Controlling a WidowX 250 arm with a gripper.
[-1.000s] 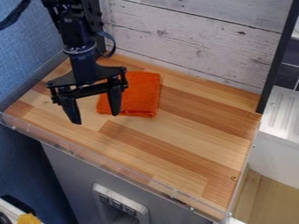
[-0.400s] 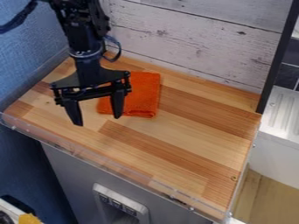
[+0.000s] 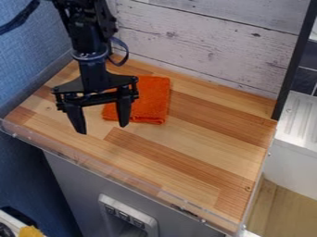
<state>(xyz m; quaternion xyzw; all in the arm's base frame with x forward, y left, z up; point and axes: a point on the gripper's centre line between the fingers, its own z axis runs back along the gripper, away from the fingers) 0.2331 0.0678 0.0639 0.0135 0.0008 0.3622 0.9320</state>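
**Gripper [image 3: 103,129] Released, Positioned at Orange Cloth [image 3: 153,99]**

The gripper is in the released state: its two fingers are spread well apart, point downward and hold nothing. It hangs from the black arm [image 3: 91,58], which enters at the top left of the scene. A dark cable [image 3: 125,52] loops out at the right side of the arm.

The orange cloth lies flat and folded on the left, far part of the wooden surface [image 3: 198,152]. The right-hand finger overlaps the left part of the cloth in the view; contact between the two cannot be determined. The other finger is located to the left of the cloth, over bare wood.

Surroundings are arranged as follows. A whitewashed plank wall [image 3: 204,55] borders the far side of the surface. A blue wall [image 3: 31,65] stands at the left. A transparent strip [image 3: 80,159] runs along the near edge, above a gray cabinet front [image 3: 77,185] fitted with a light control panel [image 3: 127,204]. A black upright post [image 3: 296,60] is mounted at the far right corner. A white ribbed unit [image 3: 300,115] adjoins on the right. A yellow item [image 3: 29,231] is located at the near left.
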